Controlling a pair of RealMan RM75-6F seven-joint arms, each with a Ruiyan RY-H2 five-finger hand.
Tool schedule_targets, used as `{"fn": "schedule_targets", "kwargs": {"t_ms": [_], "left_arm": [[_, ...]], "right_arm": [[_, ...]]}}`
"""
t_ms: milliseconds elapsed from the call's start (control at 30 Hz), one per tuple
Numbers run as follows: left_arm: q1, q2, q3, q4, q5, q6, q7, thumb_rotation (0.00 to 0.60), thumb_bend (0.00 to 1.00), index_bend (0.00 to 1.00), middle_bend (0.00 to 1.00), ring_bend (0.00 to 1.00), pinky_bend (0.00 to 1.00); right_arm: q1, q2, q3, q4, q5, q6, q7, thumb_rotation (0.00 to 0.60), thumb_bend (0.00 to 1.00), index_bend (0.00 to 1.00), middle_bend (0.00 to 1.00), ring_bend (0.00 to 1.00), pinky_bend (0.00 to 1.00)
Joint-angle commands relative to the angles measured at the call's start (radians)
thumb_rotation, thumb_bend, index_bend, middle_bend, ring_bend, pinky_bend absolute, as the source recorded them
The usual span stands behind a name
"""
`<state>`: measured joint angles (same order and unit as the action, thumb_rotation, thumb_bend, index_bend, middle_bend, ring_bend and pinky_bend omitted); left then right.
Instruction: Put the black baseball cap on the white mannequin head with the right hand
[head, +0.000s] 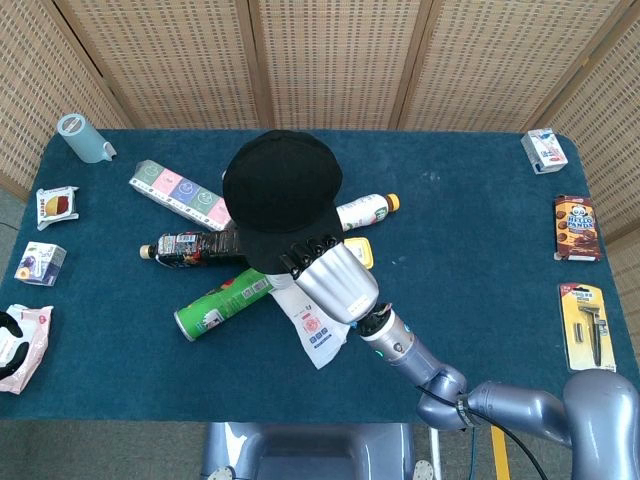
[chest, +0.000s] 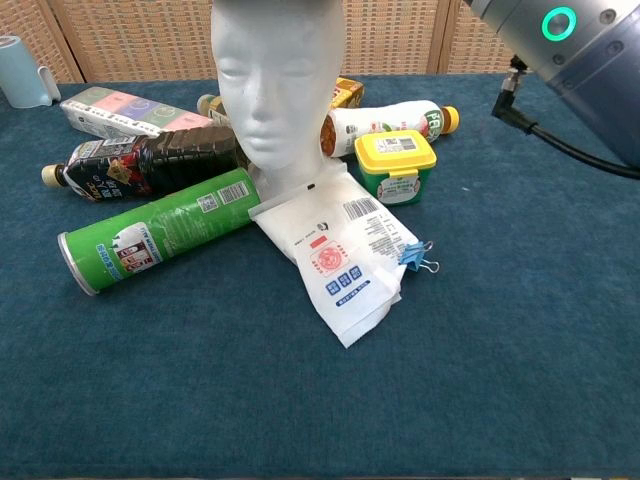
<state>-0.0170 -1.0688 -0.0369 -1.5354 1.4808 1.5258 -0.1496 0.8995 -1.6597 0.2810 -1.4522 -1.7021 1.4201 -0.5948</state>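
Observation:
The black baseball cap (head: 281, 195) hangs over the white mannequin head (chest: 277, 85) and hides nearly all of it in the head view. My right hand (head: 325, 272) grips the cap's brim from the near side, its dark fingertips (head: 305, 247) curled onto the brim's edge. In the chest view the mannequin's face stands upright at the table's middle, and only the right forearm (chest: 580, 55) with a green ring light shows at the top right. The cap lies above that view's top edge. The left hand's dark fingertips show at the head view's left edge.
Around the mannequin's base lie a green can (chest: 155, 228), a dark bottle (chest: 140, 160), a white bottle (chest: 385, 122), a yellow-lidded tub (chest: 397, 165) and a white packet (chest: 338, 255) with a blue clip. Snack packs line the table's left edge (head: 40, 262) and boxes its right (head: 577, 226).

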Motion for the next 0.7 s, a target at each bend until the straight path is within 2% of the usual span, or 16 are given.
{"fn": "schedule_targets", "kwargs": {"t_ms": [33,700], "left_arm": [[0.0,-0.001,0.002,0.003,0.0,-0.003,-0.002,0.6,0.32,0.53,0.44,0.36,0.35],[0.006,-0.002,0.007,0.01,-0.001,-0.006,-0.012,0.6,0.32,0.53,0.44,0.36,0.35]], "right_arm": [[-0.005,-0.002,-0.01,-0.013,0.002,-0.014,-0.006,0.6,0.39,0.68,0.71,0.8,0.93],[-0.014,-0.023,-0.034,-0.054,0.038,-0.096,-0.007,0.6,0.39,0.68,0.71,0.8,0.93]]}}
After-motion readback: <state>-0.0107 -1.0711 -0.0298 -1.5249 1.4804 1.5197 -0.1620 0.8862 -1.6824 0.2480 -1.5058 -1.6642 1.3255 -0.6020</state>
